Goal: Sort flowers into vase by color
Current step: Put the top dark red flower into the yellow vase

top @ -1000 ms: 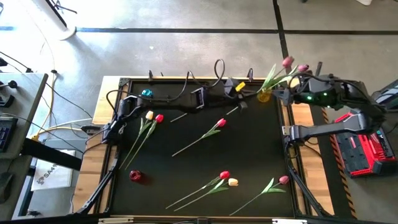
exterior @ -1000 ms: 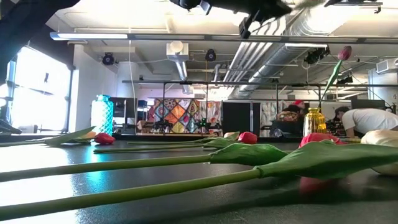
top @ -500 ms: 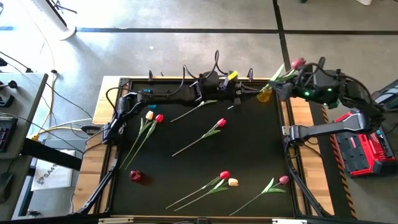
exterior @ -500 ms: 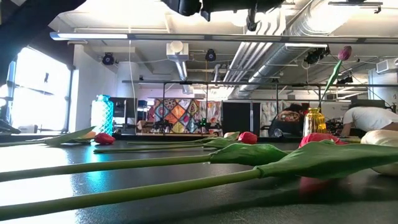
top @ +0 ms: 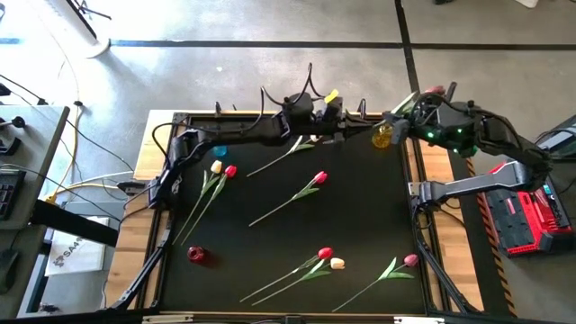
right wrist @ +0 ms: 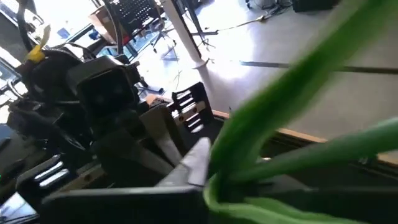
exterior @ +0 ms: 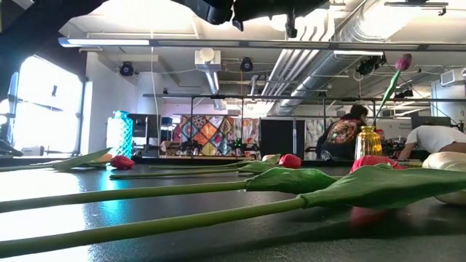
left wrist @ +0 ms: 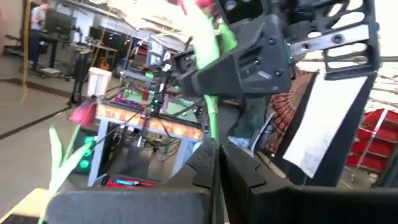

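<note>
My left gripper [top: 358,133] and my right gripper [top: 396,120] meet above the table's far right corner, both shut on one flower [left wrist: 210,115]. Its reddish head [top: 436,91] is up. Beside them stands a yellow vase [top: 383,138] with a pink tulip [exterior: 403,62] in it. Several flowers lie flat on the black table: a red one [top: 319,177] in the middle, a cream and a red one [top: 223,169] at the left, a red and a cream one [top: 330,258] near the front, and a pink one [top: 410,260] at the front right. My left gripper pinches the flower's thin green stem [left wrist: 212,142] between its two fingers. The stem rises from the fingers toward the head, clear of the table. My right gripper has the same stem [right wrist: 214,177] higher up; the stem and its leaf hide the fingers.
A blue vase [top: 219,150] stands at the far left under my left arm. A dark red vase [top: 196,256] stands at the front left. One more stem [top: 279,159] lies under my left arm, its head hidden. People [exterior: 348,131] are in the room beyond the table.
My left gripper has gone up and toward the table's right edge, carrying the flower to my right gripper. My right gripper has moved a little left, toward it and over the yellow vase.
</note>
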`<action>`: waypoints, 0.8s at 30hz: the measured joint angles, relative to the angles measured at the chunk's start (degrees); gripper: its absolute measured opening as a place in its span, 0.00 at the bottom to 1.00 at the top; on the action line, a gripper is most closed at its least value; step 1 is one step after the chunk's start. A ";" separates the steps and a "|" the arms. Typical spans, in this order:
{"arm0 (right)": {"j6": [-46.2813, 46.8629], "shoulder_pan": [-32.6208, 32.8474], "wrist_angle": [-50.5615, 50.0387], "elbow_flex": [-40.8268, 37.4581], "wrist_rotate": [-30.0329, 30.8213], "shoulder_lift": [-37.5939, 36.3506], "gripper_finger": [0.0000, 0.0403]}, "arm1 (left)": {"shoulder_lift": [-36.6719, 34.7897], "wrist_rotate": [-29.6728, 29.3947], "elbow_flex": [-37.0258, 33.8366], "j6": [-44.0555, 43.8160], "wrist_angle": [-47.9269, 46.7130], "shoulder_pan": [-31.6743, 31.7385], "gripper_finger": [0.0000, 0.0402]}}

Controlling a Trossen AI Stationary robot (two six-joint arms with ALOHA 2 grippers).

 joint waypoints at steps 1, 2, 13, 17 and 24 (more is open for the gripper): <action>-0.81 -0.02 -0.40 0.00 1.44 -0.02 0.02 | -0.02 -0.02 0.00 0.38 -1.02 0.30 0.05; -1.00 -0.07 -0.33 0.00 2.72 -0.04 0.03 | -0.02 -0.04 0.03 0.67 -2.29 0.62 0.07; -1.82 -11.79 -18.91 0.00 14.65 2.73 0.02 | 0.00 -0.25 0.04 5.55 -21.52 3.34 0.29; -2.52 -18.12 -23.01 0.00 14.08 5.84 0.01 | 0.00 -0.22 0.04 7.09 -23.50 3.66 0.30; -6.93 -24.65 -18.92 0.00 10.43 10.20 0.01 | -0.02 -1.50 0.04 5.96 -25.91 3.81 0.29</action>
